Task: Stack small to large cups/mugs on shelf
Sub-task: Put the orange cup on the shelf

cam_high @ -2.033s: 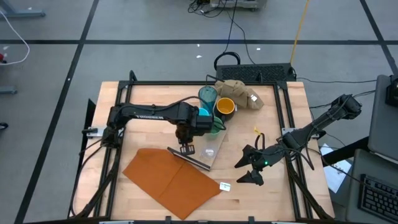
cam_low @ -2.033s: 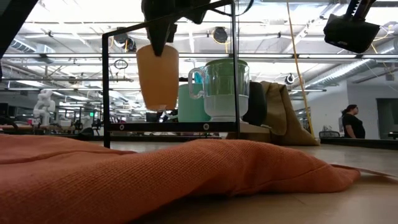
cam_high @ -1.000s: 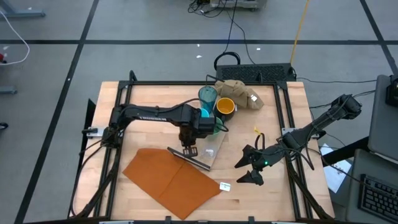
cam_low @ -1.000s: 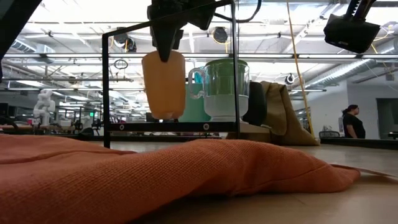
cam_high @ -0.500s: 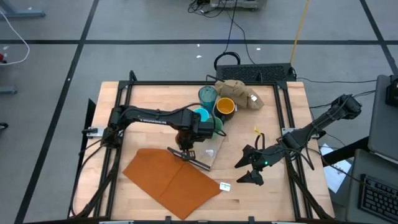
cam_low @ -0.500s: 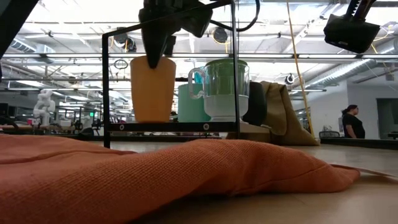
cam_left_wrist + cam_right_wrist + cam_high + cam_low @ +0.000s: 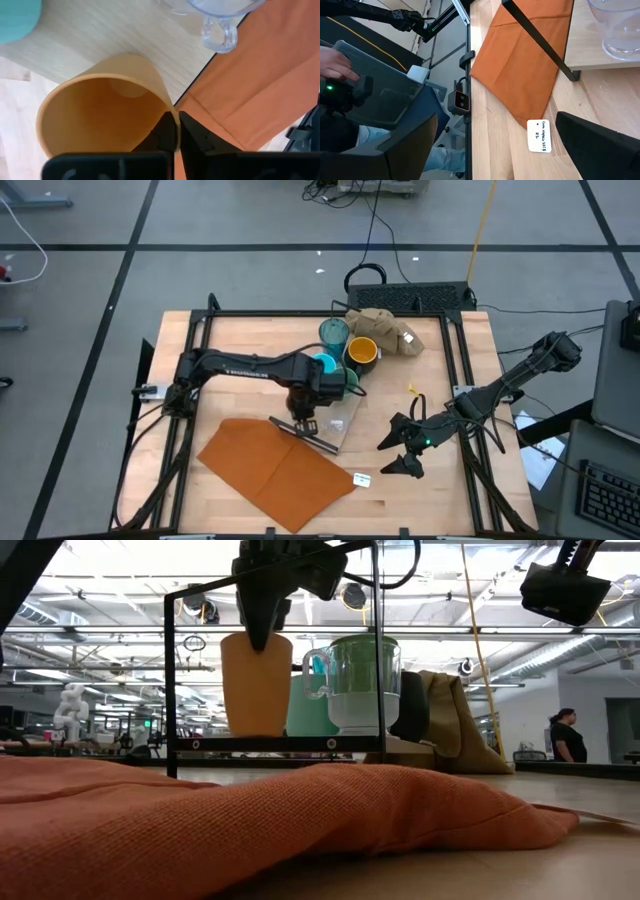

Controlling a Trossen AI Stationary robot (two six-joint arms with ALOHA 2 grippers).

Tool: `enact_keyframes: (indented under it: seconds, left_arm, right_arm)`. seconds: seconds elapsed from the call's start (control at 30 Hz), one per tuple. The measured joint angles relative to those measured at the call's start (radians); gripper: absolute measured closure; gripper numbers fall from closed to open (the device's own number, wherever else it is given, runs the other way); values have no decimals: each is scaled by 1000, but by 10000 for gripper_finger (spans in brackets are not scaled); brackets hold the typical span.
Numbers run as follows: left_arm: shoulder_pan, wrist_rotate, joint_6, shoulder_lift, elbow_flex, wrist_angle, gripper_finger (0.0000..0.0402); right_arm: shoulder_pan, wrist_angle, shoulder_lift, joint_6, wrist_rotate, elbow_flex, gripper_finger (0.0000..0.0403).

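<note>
We start with the table [image 7: 250,340], where the orange-brown sheet [image 7: 275,465] covers the near part and the shelf [image 7: 345,420], a pale board, lies at its edge toward the centre. The tan cloth lump [image 7: 385,330] sits at the far side, off the shelf. We find the left arm reaching across the table, with the left gripper [image 7: 175,131] clamped on the rim of the orange cup [image 7: 107,112], one finger inside the wall and one outside; in the low view the orange cup [image 7: 256,685] stands upright with its base at shelf level, at the end nearest the sheet, so we judge the placing all but complete, with only the release outstanding. The right gripper [image 7: 395,450] waits well apart at the table's right side, its fingers spread wide and holding nothing. Beside the orange cup stands the clear glass, and behind them we count the green cup [image 7: 365,680] and the teal tumbler [image 7: 334,332]; the yellow-lined mug [image 7: 361,352] stands beside the tumbler. We cannot tell which of these already rest on the shelf, so the size order remains to be checked.
</note>
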Motion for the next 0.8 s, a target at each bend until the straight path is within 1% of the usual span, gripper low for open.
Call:
enact_keyframes:
  seconds: [0.17, 0.37, 0.47, 0.57, 0.8]
  left_arm:
    - [0, 10, -15, 4, -2, 10, 373]
    - [0, 24, -19, 4, -2, 19, 378]
    - [0, 50, -21, 4, -2, 32, 371]
    - [0, 55, -23, 4, -2, 42, 349]
    - [0, 48, -49, 4, -2, 38, 282]
  right_arm:
    - [0, 0, 0, -2, 0, 0, 3]
    - [0, 0, 0, -4, 0, 0, 3]
    - [0, 0, 0, -4, 0, 0, 3]
    - [0, 0, 0, -4, 0, 0, 3]
    - [0, 0, 0, -4, 0, 0, 3]
